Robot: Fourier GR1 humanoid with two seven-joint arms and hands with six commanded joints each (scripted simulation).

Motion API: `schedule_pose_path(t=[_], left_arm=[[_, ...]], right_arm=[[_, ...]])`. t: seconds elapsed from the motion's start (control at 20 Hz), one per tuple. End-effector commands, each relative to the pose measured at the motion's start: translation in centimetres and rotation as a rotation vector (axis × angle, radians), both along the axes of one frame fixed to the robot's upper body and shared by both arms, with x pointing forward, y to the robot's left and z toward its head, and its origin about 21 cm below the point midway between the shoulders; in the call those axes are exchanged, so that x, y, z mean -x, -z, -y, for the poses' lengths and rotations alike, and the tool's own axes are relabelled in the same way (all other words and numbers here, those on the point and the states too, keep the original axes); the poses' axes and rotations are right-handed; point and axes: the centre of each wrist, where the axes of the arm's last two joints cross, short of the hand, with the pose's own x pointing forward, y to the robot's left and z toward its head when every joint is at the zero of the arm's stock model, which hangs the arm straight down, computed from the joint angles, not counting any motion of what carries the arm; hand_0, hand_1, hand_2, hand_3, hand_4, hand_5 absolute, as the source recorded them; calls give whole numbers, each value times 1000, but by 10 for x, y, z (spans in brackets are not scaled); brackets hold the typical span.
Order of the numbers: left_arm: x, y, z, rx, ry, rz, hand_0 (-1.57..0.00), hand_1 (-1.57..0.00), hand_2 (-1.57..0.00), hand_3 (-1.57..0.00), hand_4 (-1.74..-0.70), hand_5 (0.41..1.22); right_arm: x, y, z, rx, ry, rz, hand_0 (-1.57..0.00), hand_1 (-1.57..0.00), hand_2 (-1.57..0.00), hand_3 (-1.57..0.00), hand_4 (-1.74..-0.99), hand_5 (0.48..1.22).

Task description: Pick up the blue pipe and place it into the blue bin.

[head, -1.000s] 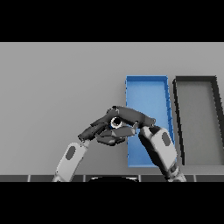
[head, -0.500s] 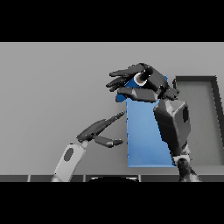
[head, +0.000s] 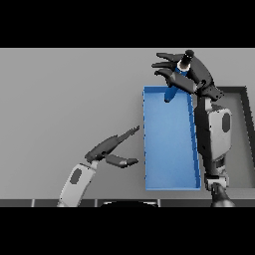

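The blue pipe (head: 172, 92) is in my right hand (head: 191, 74), tilted, with its dark upper end sticking out above the hand and its blue lower end pointing down over the far end of the blue bin (head: 169, 149). The hand's fingers spread to the left while the pipe stays pinched against the palm. My right forearm runs along the bin's right wall. To the left of the bin my left hand (head: 110, 148) hovers open over the table, fingers straight and pointing right.
A black bin (head: 243, 139) stands directly to the right of the blue bin, partly covered by my right arm. The grey table stretches away to the left and back.
My right hand has lifted the pipe away from my left hand and carried it up and to the right, over the bin's far end. The left hand has stayed low, left of the bin.
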Motion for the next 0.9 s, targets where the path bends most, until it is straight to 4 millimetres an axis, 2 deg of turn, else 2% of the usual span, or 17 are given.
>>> schedule_pose_path(t=[0.0, 0.15, 0.4, 0.7, 0.75, 0.85], left_arm=[[-2, 1, -1, -8, -5, -2, 1, 1, 1, 1, -943, 465], [0, 4, -1, 4, -5, 3, 1, 1, 1, 1, -939, 460], [-2, 4, -1, 2, -11, 26, 1, 1, 1, 1, -927, 464], [-1, 3, -2, -1, -21, 49, 1, 1, 1, 1, -923, 476], [0, 4, -1, -5, -22, 39, 1, 1, 1, 1, -923, 478], [-3, 3, -1, -13, -24, 46, 1, 1, 1, 1, -922, 481]], right_arm=[[-1, 6, 7, 18, 33, -34, -1571, -1571, -1571, -1571, -1499, 1221], [-3, 35, 15, 82, 99, -149, -1571, -1571, -1571, -1571, -1500, 1221], [5, 78, 28, 172, 234, -331, -1571, -1571, -1571, -1571, -1500, 1221], [6, 128, 33, 217, 308, -523, -1571, -1571, -1571, -1571, -1497, 1221], [7, 139, 34, 239, 312, -558, -1571, -1571, -1571, -1257, -1546, 1221], [7, 155, 32, 253, 308, -636, -1571, -1571, -1571, -804, -1616, 1221]])
